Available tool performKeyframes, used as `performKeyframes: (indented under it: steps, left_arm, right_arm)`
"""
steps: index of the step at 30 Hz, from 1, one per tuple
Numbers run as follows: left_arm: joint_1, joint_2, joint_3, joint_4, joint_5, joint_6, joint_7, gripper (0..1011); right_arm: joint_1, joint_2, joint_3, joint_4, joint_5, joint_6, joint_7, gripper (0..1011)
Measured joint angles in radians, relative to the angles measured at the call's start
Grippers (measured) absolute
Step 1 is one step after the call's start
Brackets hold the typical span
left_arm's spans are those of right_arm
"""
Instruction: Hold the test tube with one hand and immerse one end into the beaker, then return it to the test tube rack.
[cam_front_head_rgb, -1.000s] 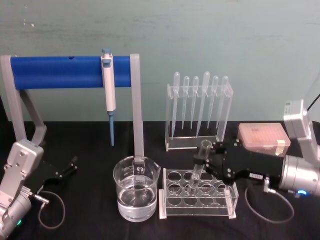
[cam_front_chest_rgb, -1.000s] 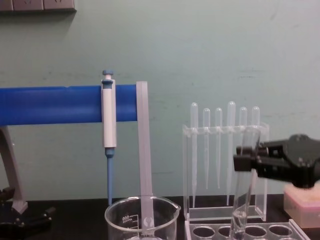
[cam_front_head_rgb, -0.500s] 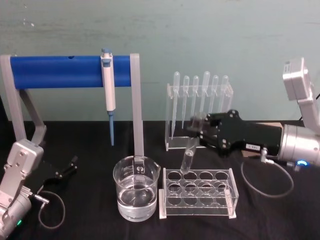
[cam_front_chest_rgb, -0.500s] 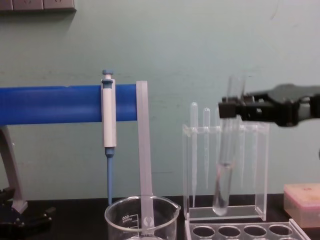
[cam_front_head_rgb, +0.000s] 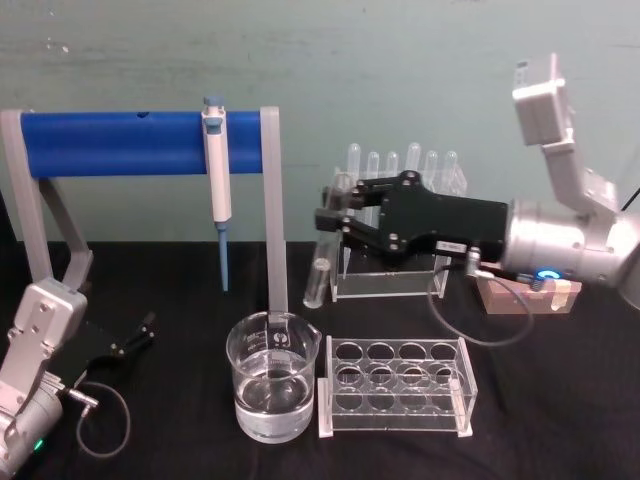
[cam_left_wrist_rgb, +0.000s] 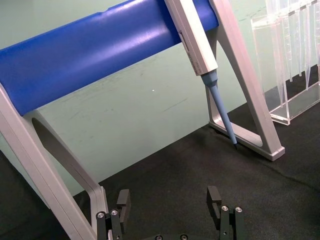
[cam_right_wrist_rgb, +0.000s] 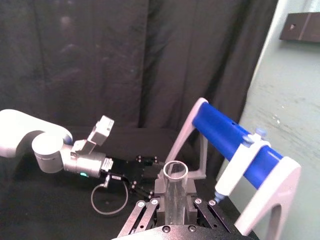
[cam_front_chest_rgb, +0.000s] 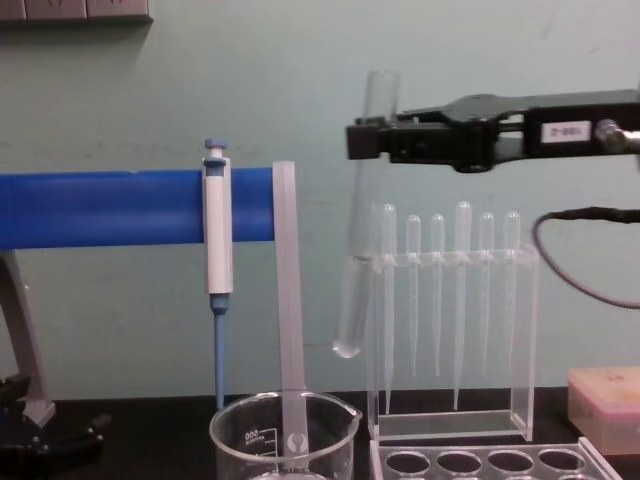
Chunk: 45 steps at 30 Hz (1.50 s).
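Now the black right gripper (cam_front_chest_rgb: 365, 140) clenches the clear glass test tube (cam_front_chest_rgb: 356, 250), near-upright, round end roughly above the wide glass beaker (cam_front_chest_rgb: 262, 432)'s right rim; left gripper (cam_left_wrist_rgb: 167, 200) parked, released.

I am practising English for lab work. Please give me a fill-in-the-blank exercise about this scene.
The gripper shut on the test tube is the robot's ____ one.
The tube's round end is ____ than the rim of the beaker.
The left gripper, parked far left, has its fingers ____.
The bar carrying the pipettor is ____.
Missing words: right, higher, open, blue.
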Motion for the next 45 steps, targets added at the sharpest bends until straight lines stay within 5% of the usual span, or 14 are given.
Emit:
performKeyframes:
  steps: [13, 29, 45]
  left_arm:
    - [0.0, 0.0, 0.0, 0.0, 0.0, 0.0, 0.0, 1000]
    - [0.0, 0.0, 0.0, 0.0, 0.0, 0.0, 0.0, 1000]
    - [0.0, 0.0, 0.0, 0.0, 0.0, 0.0, 0.0, 1000]
  right_arm:
    - [0.073, -0.105, -0.096, 0.135, -0.007, -0.04, 0.046, 228]
    - [0.028, -0.116, -0.148, 0.165, -0.05, -0.091, 0.052, 228]
    - [0.012, -0.161, -0.157, 0.256, -0.103, -0.172, 0.06, 228]
